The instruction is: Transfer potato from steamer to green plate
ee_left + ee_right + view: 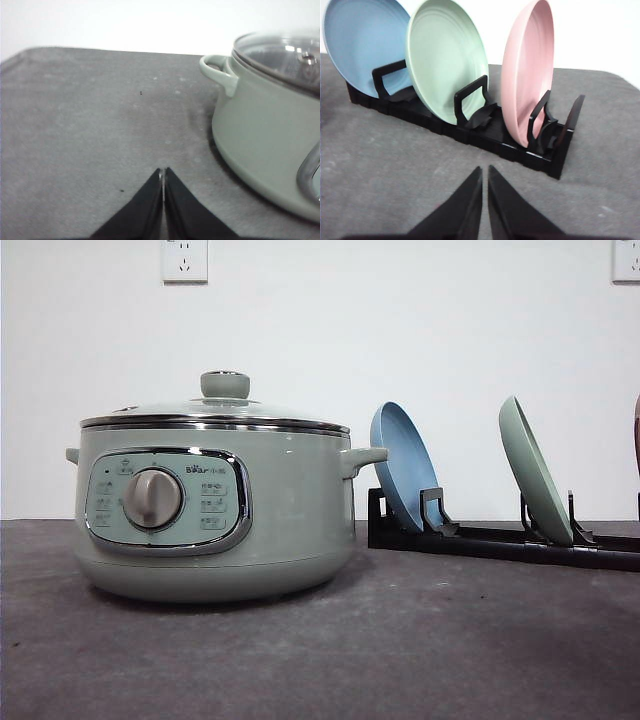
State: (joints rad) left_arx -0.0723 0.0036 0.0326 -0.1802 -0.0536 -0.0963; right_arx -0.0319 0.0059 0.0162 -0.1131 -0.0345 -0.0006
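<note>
**Potato out of sight, steamer lidded, both sets of fingers closed and empty**

The potato could not be seen anywhere; the steamer (212, 510) sat on the dark grey counter (400, 650) with its glass lid (215, 412) on, and glare and haze on the glass hid whatever lay inside. In the left wrist view the pot was cut off at the frame edge, showing one side handle (218, 71) and part of the lid. The left gripper (163, 172) hung just above bare counter near the steamer, its fingers pressed together with nothing between them. The right gripper (485, 170) faced a black dish rack (470, 127), fingers nearly touching, a thin slit between the tips, also empty. The green plate (445, 67) stood on edge in the rack's middle slot, between a blue plate (360, 45) and a pink plate (525, 75). In the front view the rack ran off the right edge, and the pink plate was only a sliver there.
</note>
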